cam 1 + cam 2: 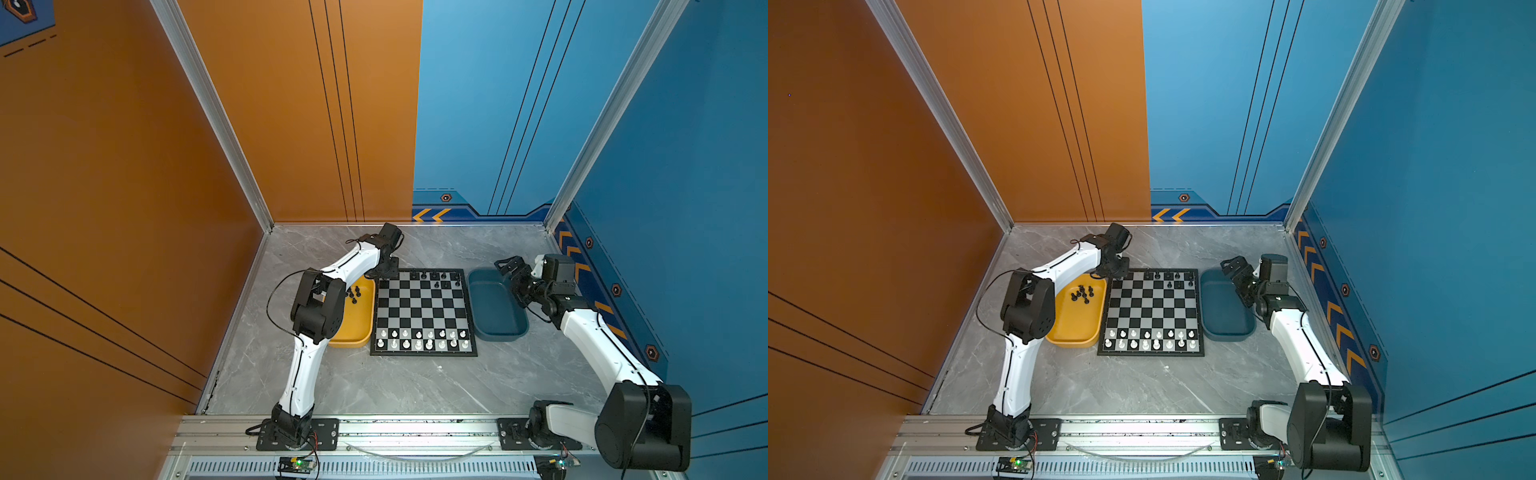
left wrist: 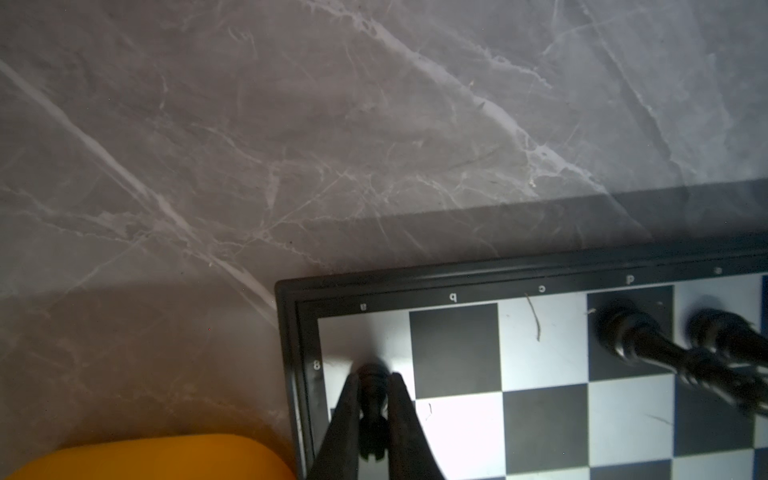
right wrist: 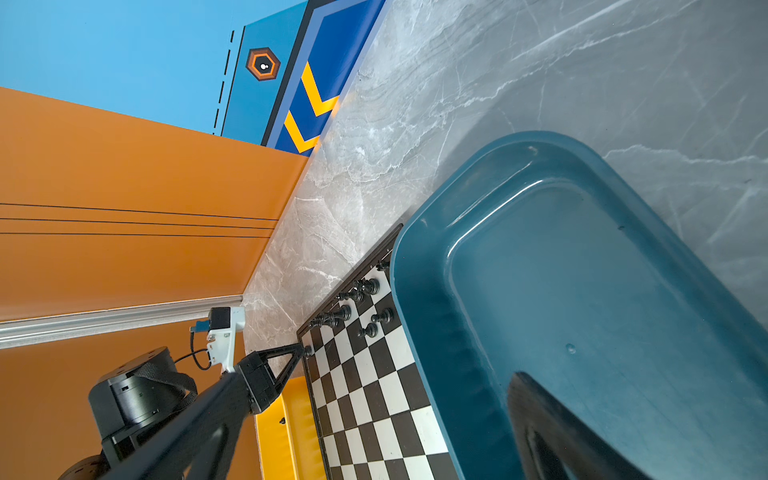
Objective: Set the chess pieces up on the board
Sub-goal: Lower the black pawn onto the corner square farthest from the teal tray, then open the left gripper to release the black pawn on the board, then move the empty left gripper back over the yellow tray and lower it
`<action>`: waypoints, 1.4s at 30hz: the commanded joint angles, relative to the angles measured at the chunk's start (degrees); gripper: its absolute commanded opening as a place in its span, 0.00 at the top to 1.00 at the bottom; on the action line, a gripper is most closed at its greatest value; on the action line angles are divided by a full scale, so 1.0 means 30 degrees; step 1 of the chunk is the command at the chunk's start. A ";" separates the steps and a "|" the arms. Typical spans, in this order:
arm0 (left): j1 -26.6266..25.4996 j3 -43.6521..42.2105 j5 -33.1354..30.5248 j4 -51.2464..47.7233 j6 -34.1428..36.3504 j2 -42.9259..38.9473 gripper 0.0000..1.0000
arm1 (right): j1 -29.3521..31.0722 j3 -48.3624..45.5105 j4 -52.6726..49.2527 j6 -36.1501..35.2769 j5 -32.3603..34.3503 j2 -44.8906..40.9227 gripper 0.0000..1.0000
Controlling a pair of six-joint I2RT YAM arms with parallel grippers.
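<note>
Left fingers gripped a tiny glossy black plastic chessman at the far-left corner of the flat black-and-silver checked board | right fingers: open and empty | white chessmen filled both near rows | far rows only partly filled; more black chessmen lay in the yellow plastic tray, left.

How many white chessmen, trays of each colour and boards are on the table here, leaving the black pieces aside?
White chessmen: 16
Yellow tray: 1
Dark blue tray: 1
Chessboard: 1
Total: 19
</note>
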 commanded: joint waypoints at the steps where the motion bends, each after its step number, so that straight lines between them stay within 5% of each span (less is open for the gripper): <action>1: 0.0148 0.0435 -0.0344 -0.0524 0.0144 0.0560 0.84 | -0.0155 0.0419 -0.0317 -0.0304 -0.0271 0.0180 0.00; 22: 0.0149 0.0489 -0.0311 -0.0532 0.0173 -0.0066 0.59 | -0.0155 0.0476 -0.0310 -0.0246 -0.0301 0.0147 0.00; 34: -0.0261 -0.1352 -0.2244 -0.0482 0.0632 -0.5363 0.57 | -0.0126 0.0417 -0.0384 -0.0217 -0.0300 -0.0064 0.00; 42: 0.0754 -0.5693 -0.3764 -0.0080 0.0429 -1.0050 0.56 | -0.0040 0.0329 -0.0377 -0.0186 -0.0295 -0.0354 0.00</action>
